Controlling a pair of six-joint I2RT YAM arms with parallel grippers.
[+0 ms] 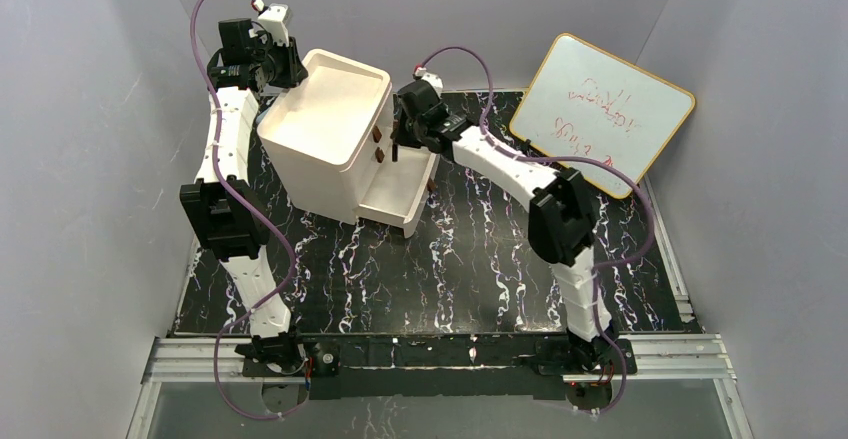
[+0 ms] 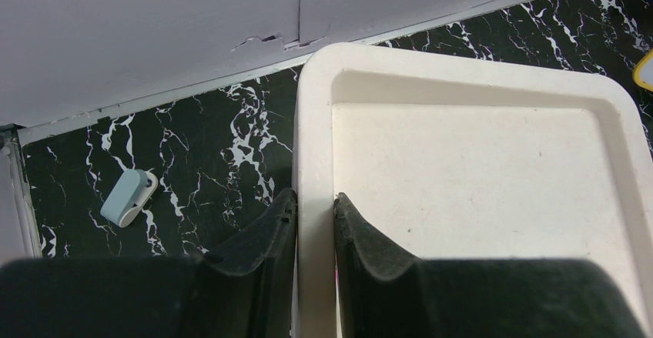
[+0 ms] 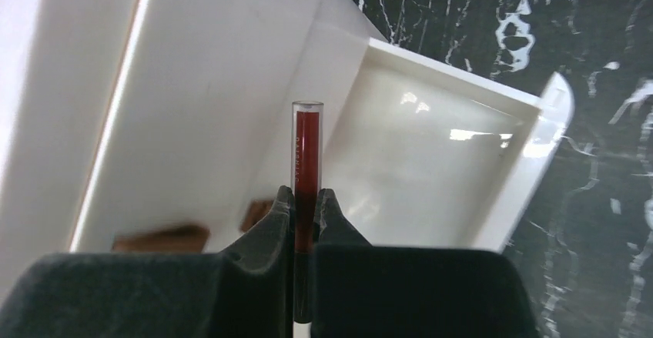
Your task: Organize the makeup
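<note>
At the bottom centre of the right wrist view, the right gripper (image 3: 306, 213) is seen with its jaws pinched on a thin red stick (image 3: 307, 145) in a clear tube. The stick's lower end is just above the frame edge, and the print along it cannot be read. Beyond its tip the box (image 3: 192, 84) and its pulled-out drawer (image 3: 531, 153) are seen. Brown knobs (image 3: 160, 238) at lower left are blurred.

In the left wrist view, the left gripper (image 2: 314, 213) is clamped on the box's raised top rim (image 2: 314, 122), one finger on each side. A small pale blue object (image 2: 129, 198) lies on the table (image 2: 215, 145) at left; what it is cannot be told.

In the top view, the lower corner of the whiteboard (image 1: 601, 109) at upper right is in view, and its red writing is illegible.
</note>
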